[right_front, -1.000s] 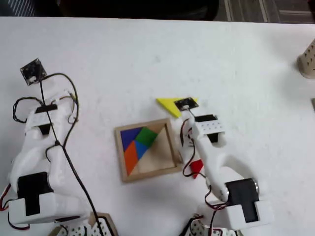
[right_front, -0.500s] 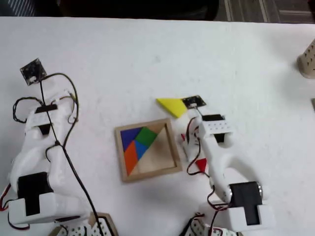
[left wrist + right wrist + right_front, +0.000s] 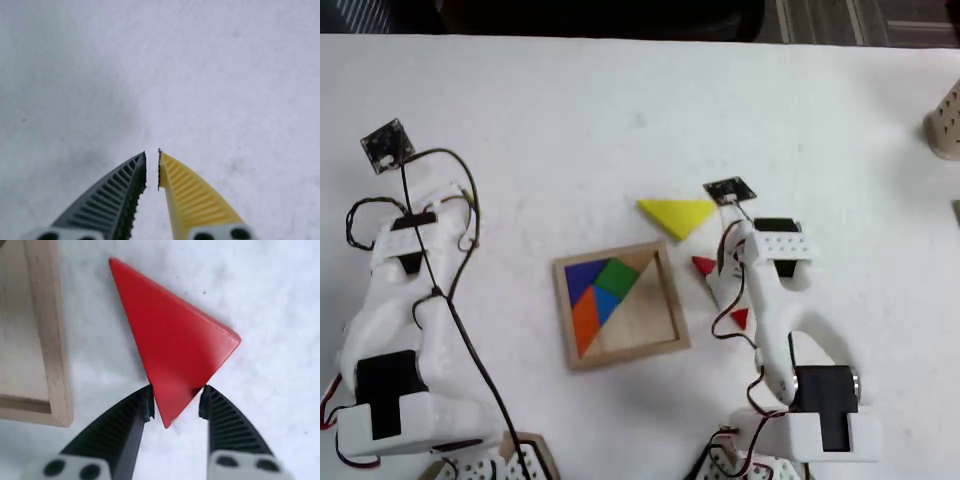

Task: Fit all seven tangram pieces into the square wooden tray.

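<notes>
Tray (image 3: 645, 322) of wood sits at mid-table (image 3: 550, 110), with blue, green and orange pieces (image 3: 616, 276) filling its left half. Yellow triangle (image 3: 675, 214) lies just beyond the tray's far right corner. Red triangle (image 3: 175, 345) lies flat beside its right edge, with the right gripper (image 3: 176, 402) spread around one corner, tips at the edges. Left gripper (image 3: 152, 156), jaws together, hangs over the table's left side.
</notes>
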`<state>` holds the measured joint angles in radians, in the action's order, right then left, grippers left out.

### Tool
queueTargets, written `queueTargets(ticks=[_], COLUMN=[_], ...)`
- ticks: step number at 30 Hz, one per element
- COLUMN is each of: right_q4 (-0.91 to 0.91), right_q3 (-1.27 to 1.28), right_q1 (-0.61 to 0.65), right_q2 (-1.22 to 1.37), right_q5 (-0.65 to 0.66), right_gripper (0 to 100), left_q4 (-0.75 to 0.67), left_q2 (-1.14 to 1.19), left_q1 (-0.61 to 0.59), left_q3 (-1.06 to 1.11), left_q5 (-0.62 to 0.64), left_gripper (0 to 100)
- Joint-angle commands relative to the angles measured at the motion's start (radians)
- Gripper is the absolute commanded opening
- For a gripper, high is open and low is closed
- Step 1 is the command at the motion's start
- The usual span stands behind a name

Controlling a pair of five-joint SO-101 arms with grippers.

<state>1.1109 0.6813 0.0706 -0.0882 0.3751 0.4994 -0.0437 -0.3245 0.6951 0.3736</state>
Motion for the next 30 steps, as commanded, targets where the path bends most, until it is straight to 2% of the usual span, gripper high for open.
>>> queueTargets(ticks=[1, 4, 9, 13, 16, 20, 24, 26, 30], right_q4=[0.008, 0.01, 0.088, 0.137, 0.116, 0.054, 0.038, 0.013, 0.004], right_q3=[-0.057, -0.054, -0.052, 0.025, 0.123, 0.192, 0.195, 0.187, 0.12], right_q1=[0.015, 0.013, 0.024, 0.113, 0.205, 0.231, 0.202, 0.168, 0.01], right_q2=[-0.027, -0.028, -0.136, -0.298, -0.384, -0.398, -0.277, -0.196, -0.116], right_q5=[0.02, 0.018, 0.02, 0.009, -0.06, -0.064, -0.055, 0.002, 0.04], right_gripper=[20.4, 18.3, 0.9, 1.6, 1.9, 1.9, 2.1, 1.9, 1.9], left_q4=[-0.034, -0.034, -0.034, -0.034, -0.034, -0.034, -0.034, -0.034, -0.034], left_q2=[-0.048, -0.048, -0.048, -0.048, -0.048, -0.048, -0.048, -0.048, -0.048], left_q1=[0.01, 0.01, 0.01, 0.01, 0.01, 0.01, 0.01, 0.01, 0.01], left_q3=[-0.005, -0.005, -0.005, -0.005, -0.005, -0.005, -0.005, -0.005, -0.005], left_q5=[0.008, 0.008, 0.008, 0.008, 0.008, 0.008, 0.008, 0.008, 0.008], left_gripper=[8, 8, 8, 8, 8, 8, 8, 8, 8])
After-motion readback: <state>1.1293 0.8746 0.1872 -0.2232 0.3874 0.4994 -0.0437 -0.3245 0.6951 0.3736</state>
